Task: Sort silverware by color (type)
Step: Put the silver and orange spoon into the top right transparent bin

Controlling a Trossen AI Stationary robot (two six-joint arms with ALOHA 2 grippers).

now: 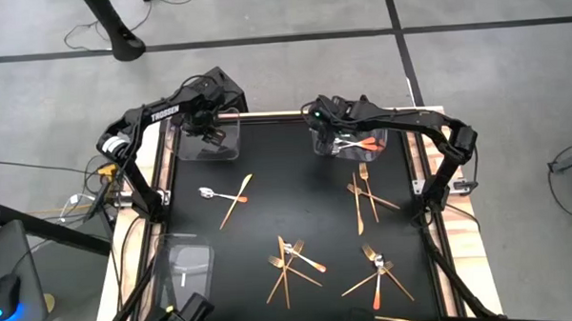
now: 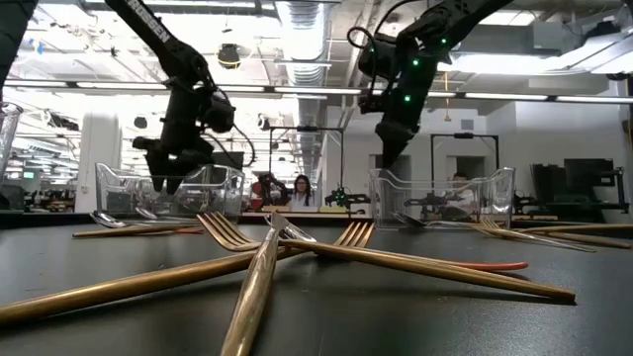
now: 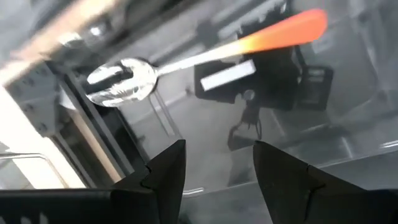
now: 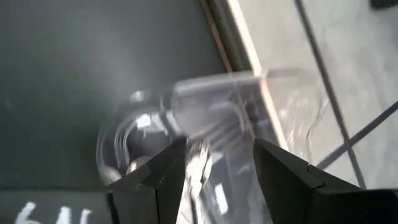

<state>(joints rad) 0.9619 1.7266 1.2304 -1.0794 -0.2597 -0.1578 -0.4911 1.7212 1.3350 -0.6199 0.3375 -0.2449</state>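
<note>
The left gripper (image 1: 207,128) hangs over the clear tray (image 1: 230,149) at the upper left of the black table top (image 1: 298,217) in the high view. In the left wrist view its two dark fingers (image 3: 163,177) stand apart with nothing between them, and beyond them a silver-headed spoon with an orange handle (image 3: 205,53) lies inside the clear tray. In the low view this gripper sits just above the tray's rim at the left of the frame.

The right gripper (image 1: 328,129) hangs over a second clear tray (image 1: 392,138) at the upper middle of the high view. The right wrist view shows its fingers (image 4: 165,177) parted and gripping nothing, with the clear plastic of that tray just past them. An orange-handled spoon (image 1: 360,143) lies in this tray.

The rest of the silverware is spread on the table top. Left of centre in the high view, a silver spoon (image 1: 220,194) lies crossed by a gold knife (image 1: 237,198). To the right of centre, below the second tray, several gold forks and knives (image 1: 365,194) lie close together. At lower centre, a cluster of gold forks and knives (image 1: 291,260) overlap. At lower right, another heap (image 1: 378,272) includes gold forks and an orange-handled spoon. A third clear tray (image 1: 190,269) sits at the lower left of the high view.

In the low view, gold forks (image 2: 297,247) cross in the foreground, and people sit far back in the room.
</note>
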